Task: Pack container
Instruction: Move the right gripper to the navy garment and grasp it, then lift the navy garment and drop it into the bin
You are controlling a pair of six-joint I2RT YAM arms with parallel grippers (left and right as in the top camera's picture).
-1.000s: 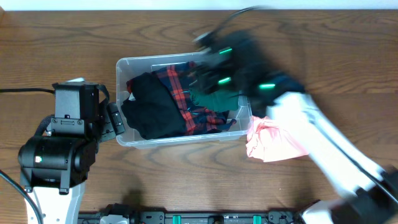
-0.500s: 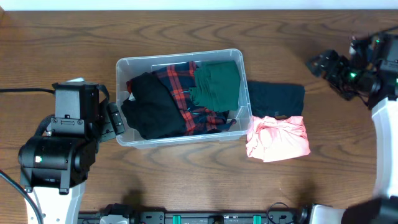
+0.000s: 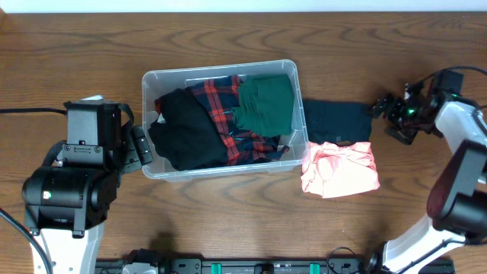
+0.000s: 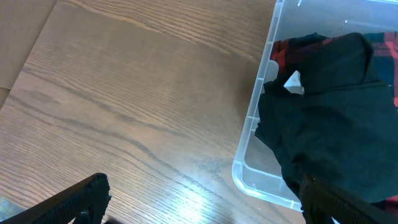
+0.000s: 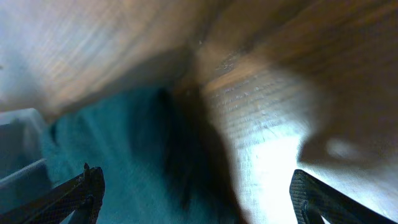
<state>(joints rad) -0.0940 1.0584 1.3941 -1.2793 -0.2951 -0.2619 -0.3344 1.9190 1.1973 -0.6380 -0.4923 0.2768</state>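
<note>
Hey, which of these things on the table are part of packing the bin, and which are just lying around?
Part of the job:
container
black garment, red plaid garment and green garment, all inside it
dark garment and pink garment, on the table beside it

Just lying about:
nothing

Wooden table [image 3: 228, 228] carries the container [image 3: 221, 170], dark garment [image 3: 337, 122] and pink garment [image 3: 340, 169].
</note>
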